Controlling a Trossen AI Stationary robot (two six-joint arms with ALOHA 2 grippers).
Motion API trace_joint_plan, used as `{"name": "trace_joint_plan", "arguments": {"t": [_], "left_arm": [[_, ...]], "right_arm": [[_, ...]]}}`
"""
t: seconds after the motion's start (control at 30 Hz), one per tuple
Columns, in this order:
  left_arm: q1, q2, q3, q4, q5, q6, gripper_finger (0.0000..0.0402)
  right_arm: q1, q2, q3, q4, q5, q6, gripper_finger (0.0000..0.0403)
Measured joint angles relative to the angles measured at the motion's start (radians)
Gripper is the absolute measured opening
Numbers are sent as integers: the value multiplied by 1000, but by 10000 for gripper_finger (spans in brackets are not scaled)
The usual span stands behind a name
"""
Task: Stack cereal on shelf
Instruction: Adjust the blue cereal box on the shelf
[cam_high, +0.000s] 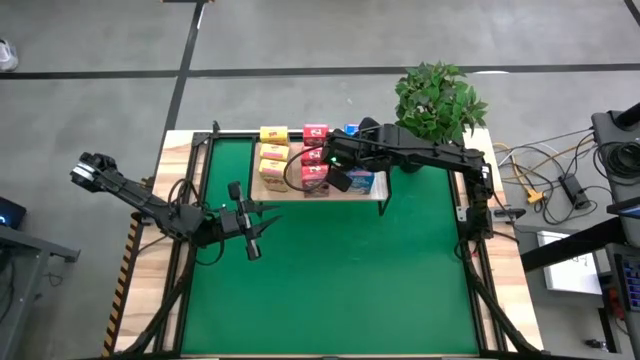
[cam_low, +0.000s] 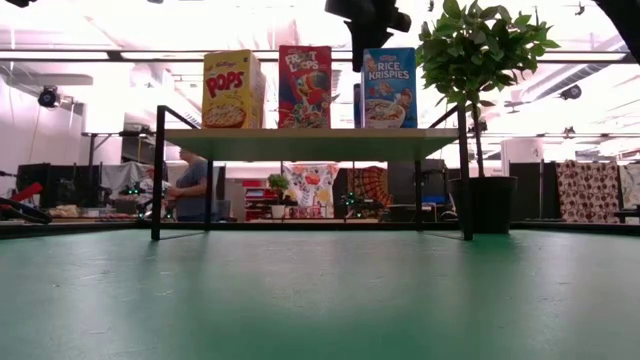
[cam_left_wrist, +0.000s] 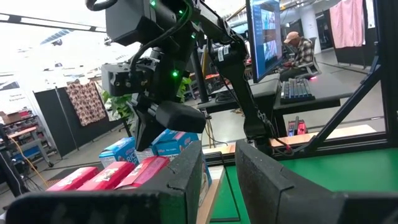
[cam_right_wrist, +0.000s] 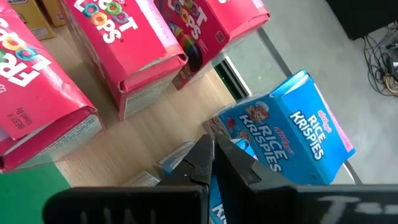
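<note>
The shelf (cam_high: 318, 190), a light-wood board on thin black legs, stands at the far middle of the green mat (cam_high: 330, 270) on the tabletop, and the cereal boxes sit on it in three colour groups. In the low view the front faces read "Kellogg's POPS" on the yellow box (cam_low: 233, 89) at the left, "FROOT LOOPS" on the pink-red box (cam_low: 305, 86) in the middle and "RICE KRISPIES" on the blue box (cam_low: 390, 87) at the right. The right wrist view shows pink-red Froot Loops boxes (cam_right_wrist: 124, 43) standing in a row on the wood and an upright blue Rice Krispies box (cam_right_wrist: 292, 134) just beyond the right gripper (cam_right_wrist: 213, 163); its fingers are pressed together, their tips over another blue box (cam_right_wrist: 233, 205) lying right under them, though whether they touch it cannot be told. From above, that right gripper (cam_high: 338, 180) hangs over the right part of the shelf, above the blue boxes (cam_high: 362, 182). The left gripper (cam_high: 252, 238) waits over the mat, left of the middle and nearer than the shelf, well apart from the cereal, its fingers (cam_left_wrist: 261, 180) a narrow gap apart with nothing between them. A potted plant (cam_high: 438, 100) stands at the far right of the tabletop.
</note>
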Motion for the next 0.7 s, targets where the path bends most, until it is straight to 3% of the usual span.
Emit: {"name": "trace_joint_plan", "arguments": {"t": [0.5, 0.7], "left_arm": [[0, 0, 0, 0, 0, 0, 80], [0, 0, 0, 0, 0, 0, 80]], "right_arm": [[0, 0, 58, 50, 4, -35, 9], [-53, 0, 55, 105, 7, -87, 9]]}}
